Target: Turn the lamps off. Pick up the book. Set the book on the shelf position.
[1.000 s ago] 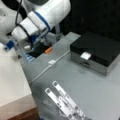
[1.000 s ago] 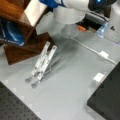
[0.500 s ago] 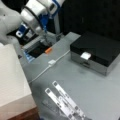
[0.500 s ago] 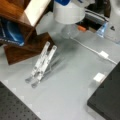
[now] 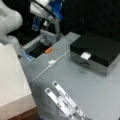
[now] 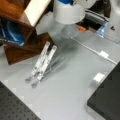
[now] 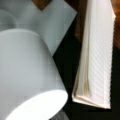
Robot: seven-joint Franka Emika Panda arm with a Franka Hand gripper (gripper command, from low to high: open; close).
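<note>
pale slab book (image 7: 97, 57) on brown wooden shelf position (image 6: 20, 51)

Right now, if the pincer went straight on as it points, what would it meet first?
Probably the white cylinder, which looms closest in the wrist view, beside the book. A dark gap lies between them, so depth is unclear. The pincer hangs at a front view's top.

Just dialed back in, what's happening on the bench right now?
The book lies flat on the brown shelf block, with nothing holding it. The Panda arm is up near a front view's top, by the blue-and-white unit; the gripper itself shows there too. The wrist view looks down on the book's page edge and a white lamp shade. The black box and the slatted rack sit untouched.
</note>
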